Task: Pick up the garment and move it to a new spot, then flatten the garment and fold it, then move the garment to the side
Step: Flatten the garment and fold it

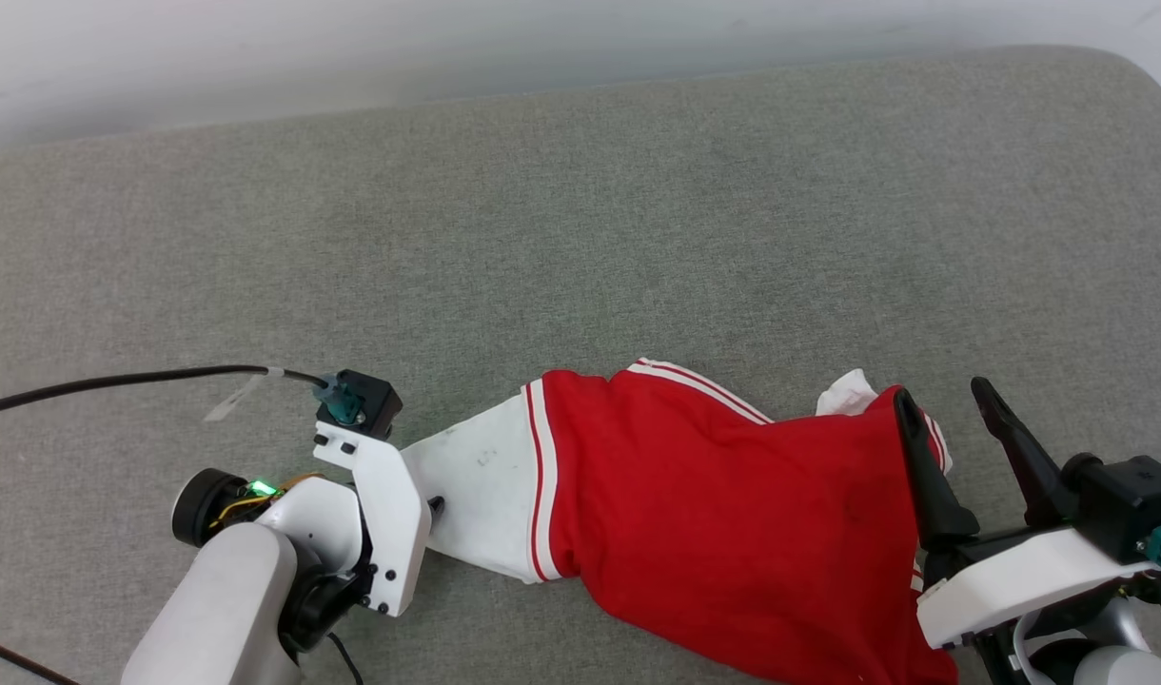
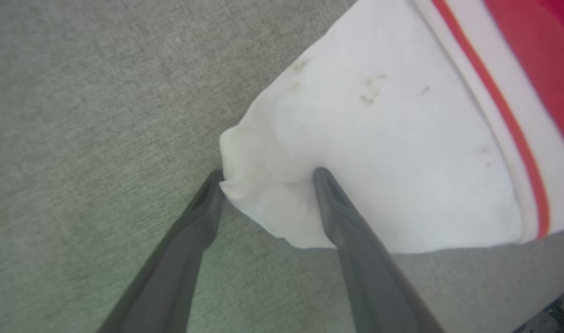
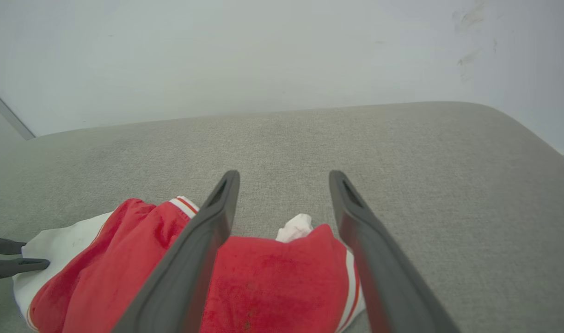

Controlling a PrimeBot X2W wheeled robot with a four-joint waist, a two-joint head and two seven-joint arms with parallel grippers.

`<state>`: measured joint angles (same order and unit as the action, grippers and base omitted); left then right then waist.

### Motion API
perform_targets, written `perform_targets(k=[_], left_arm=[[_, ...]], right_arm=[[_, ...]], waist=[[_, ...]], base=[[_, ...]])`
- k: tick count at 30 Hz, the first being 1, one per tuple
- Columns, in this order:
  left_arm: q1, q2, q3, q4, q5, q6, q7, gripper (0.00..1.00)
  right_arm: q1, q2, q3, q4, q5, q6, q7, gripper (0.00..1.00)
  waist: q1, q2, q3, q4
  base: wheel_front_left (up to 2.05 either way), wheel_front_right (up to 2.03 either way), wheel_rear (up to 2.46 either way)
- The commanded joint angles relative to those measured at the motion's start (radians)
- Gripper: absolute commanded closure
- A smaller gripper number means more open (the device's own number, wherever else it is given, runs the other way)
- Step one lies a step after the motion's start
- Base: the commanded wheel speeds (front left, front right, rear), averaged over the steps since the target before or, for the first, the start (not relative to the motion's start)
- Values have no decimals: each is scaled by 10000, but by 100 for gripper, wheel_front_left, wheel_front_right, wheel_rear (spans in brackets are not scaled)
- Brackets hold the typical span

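Left wrist view: garment (image 2: pixel 402 152) inside left tool (image 2: pixel 268 173)

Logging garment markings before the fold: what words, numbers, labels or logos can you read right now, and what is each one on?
No text can be read in any view.
garment: the red body, white sleeve and striped trim show, with no number, logo or label on the side facing up.
white tape tag on the black cable: too small to tell whether anything is written on it.
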<state>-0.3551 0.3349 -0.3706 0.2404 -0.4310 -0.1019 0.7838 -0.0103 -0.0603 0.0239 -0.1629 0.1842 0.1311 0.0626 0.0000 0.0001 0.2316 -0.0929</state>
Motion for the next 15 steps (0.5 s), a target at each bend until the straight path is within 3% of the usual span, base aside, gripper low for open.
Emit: perform_targets(k=[1,2,3,8,15], left_arm=[[380,-63,-298,312,-84,-97,294,55],[401,-77,-368,283,-126,-116,344,93],[421,-64,-433,227,-168,-146,355,100],[437,201,-85,-344,-7,24,-646,100],[1119,566,852,-1365,91,821,-2150,100]], right_arm=[[-109,51,-10,22,13,-7,-15,0],[-118,59,-15,42,53,-7,-24,0],[-123,62,-29,54,81,-7,-26,0],[1,82,-235,108,190,-7,61,0],[230,42,-766,193,381,-7,357,0]], waist=[[0,-1,7,-17],[0,-1,3,-28],[0,-1,-1,-34],[0,-1,-127,23],[0,-1,-503,358]], base=[[0,0,0],[0,0,0],[0,0,0],[0,0,0],[0,0,0]])
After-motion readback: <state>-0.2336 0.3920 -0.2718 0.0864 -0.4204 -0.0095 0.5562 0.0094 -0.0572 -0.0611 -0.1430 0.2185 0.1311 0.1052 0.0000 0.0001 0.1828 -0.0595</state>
